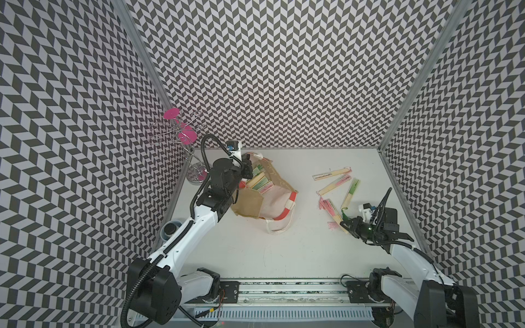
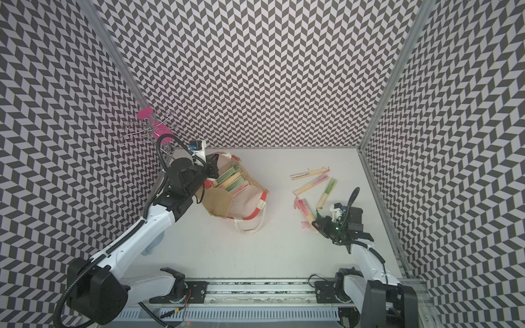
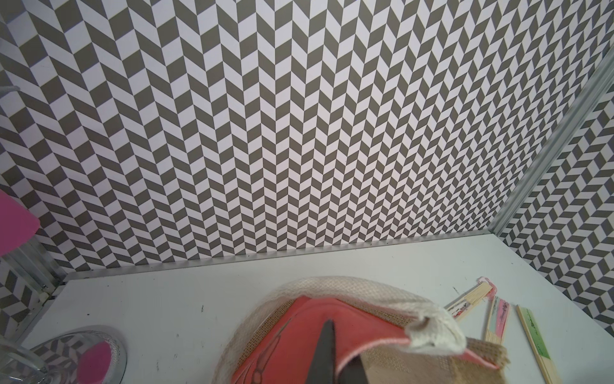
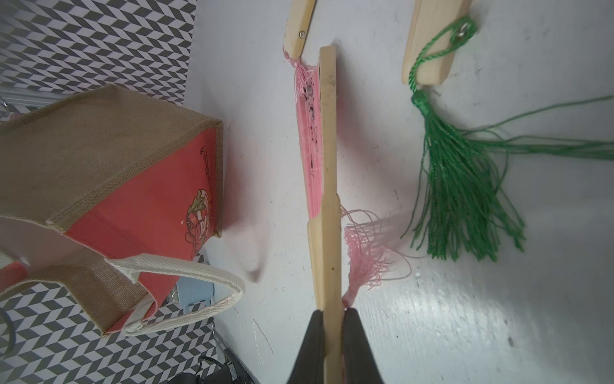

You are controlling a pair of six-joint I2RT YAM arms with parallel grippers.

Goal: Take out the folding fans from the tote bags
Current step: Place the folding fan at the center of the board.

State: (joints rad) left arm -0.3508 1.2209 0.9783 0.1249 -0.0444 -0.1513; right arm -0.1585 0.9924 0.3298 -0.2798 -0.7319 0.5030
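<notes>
Right gripper (image 4: 332, 312) clamps a slim pale-bamboo, pink-paper folding fan (image 4: 329, 159) beside removed fans (image 1: 335, 184) — left gripper (image 1: 246, 168) pinches the rim of a boxy tan jute tote bag (image 1: 250, 204); packed fans (image 1: 257, 181) (several) remain inside, beneath it.

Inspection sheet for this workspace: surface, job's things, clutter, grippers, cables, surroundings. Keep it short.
Surface: white tabletop, lightly scuffed.
Job's things: tote bag tipped, fans inside; loose fans lie on the right arm's side.
Clutter: wire stand with pink discs, back-left corner; pale blue container at left edge.
Grippers: left gripper shut on the bag's rim; right gripper shut on a pink fan.
Cables: black cables loop over both wrists.
Surroundings: chevron walls on three sides; rail in front.
</notes>
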